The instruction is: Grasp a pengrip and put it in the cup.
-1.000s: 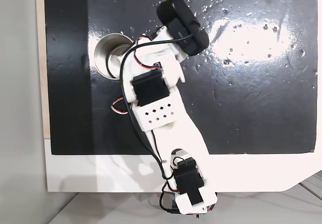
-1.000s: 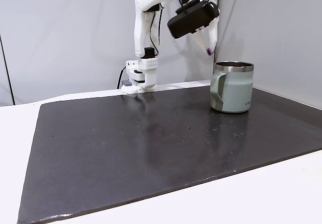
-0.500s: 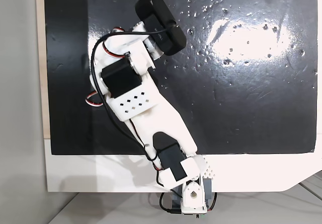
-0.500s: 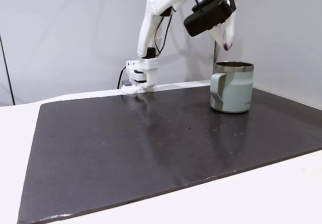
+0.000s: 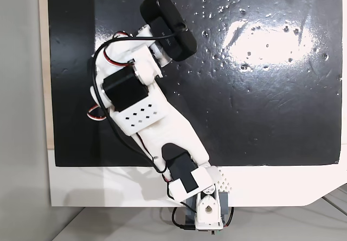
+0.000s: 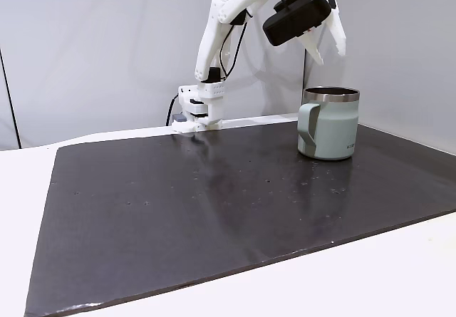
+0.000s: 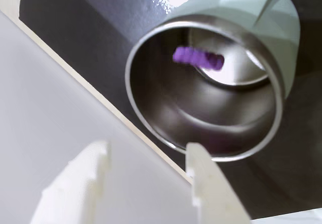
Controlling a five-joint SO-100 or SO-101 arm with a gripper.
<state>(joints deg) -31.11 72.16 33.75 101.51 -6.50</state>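
In the wrist view the small lilac-purple ribbed pengrip (image 7: 197, 58) shows inside the round shiny silver metal cup (image 7: 151, 116), toward twelve o'clock of its mouth, slightly blurred against the reflective interior. The white two-finger gripper (image 7: 146, 156) sits at six o'clock of the cup with its fingers spread apart and nothing between them. In a fixed view the gripper (image 6: 328, 50) hangs above the cup (image 6: 328, 123), which stands on the black mat (image 6: 214, 203).
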